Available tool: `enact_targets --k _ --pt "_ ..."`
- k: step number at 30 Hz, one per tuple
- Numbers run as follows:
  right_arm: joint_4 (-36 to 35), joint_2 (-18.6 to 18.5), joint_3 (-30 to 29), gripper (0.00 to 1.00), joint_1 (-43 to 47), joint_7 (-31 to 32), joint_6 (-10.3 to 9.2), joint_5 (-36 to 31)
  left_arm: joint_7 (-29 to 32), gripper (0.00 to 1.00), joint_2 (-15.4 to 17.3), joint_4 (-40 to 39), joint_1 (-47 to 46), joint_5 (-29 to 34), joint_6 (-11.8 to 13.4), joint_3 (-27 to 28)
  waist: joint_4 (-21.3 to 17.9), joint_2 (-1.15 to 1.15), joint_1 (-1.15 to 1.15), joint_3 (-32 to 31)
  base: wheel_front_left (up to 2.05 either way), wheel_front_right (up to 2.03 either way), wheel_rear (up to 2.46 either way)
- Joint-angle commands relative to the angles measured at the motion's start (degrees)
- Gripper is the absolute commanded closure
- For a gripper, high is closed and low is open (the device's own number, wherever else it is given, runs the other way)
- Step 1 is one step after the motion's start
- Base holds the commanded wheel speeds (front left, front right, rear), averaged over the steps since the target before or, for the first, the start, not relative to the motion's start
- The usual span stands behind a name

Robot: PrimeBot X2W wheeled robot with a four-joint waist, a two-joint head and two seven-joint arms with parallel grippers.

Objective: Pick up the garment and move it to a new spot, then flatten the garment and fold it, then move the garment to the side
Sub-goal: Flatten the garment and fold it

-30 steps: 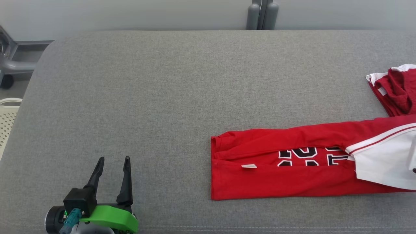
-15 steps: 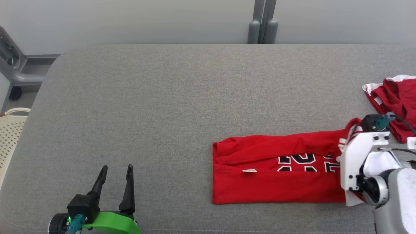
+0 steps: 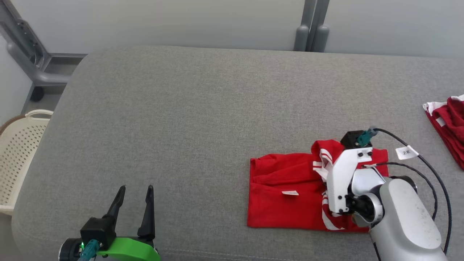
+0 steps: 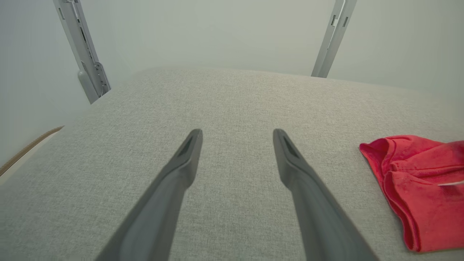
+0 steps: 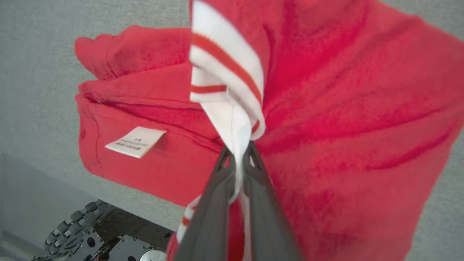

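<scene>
The garment (image 3: 282, 181) is a red jersey with white striped trim, lying on the grey padded table (image 3: 181, 108) right of centre, with a small white label on its near half. My right gripper (image 5: 237, 150) is shut on the jersey's white striped edge and holds it lifted above the red cloth. In the head view the right wrist (image 3: 348, 177) hangs over the garment's right part and hides the fingers. My left gripper (image 3: 136, 188) rests at the table's near left, open and empty (image 4: 237, 132), with the garment's left end (image 4: 417, 181) off to its right.
A second red and white garment (image 3: 447, 127) lies bunched at the table's right edge. A cream perforated basket (image 3: 21, 145) stands off the table's left side. Grey posts (image 3: 311, 32) rise behind the far edge. My wheeled base (image 5: 72, 224) shows below the near edge.
The right arm has come in from the right, carrying the striped end leftward over the garment, which now looks much shorter. The head camera has shifted. The left gripper has kept its place.
</scene>
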Motion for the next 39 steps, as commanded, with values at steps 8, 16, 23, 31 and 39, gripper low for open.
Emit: enact_targets --k 8,16,23,31,39 --pt "7.4 0.0 7.1 1.00 -4.3 -4.4 -0.04 8.1 0.0 0.00 0.0 0.3 -0.7 -0.3 -0.1 0.0 2.5 0.00 0.00 0.9 0.00 0.00 0.00" --pt "13.6 0.0 10.8 1.00 -7.6 -7.6 -0.04 12.1 0.0 0.00 0.0 0.0 -1.1 -0.3 -0.1 -0.1 3.9 0.00 0.00 1.5 0.00 0.00 0.00" --pt "16.9 0.0 15.2 1.00 -9.7 -10.6 -0.03 15.9 0.0 0.00 0.0 0.1 -1.4 -0.5 -0.1 -0.1 4.3 0.00 0.00 2.0 0.00 0.00 0.00" --pt "19.7 0.0 18.1 0.00 -11.3 -13.6 -0.03 18.5 0.0 0.00 0.0 0.1 -1.9 -0.8 0.2 -0.4 4.5 0.00 0.00 2.0 0.00 0.00 0.00" --pt "19.1 -0.1 18.3 0.00 -13.5 -18.8 -0.04 24.1 0.0 0.00 0.0 0.1 -0.9 -0.9 0.6 0.1 3.4 0.00 0.00 1.0 0.00 0.00 0.00"
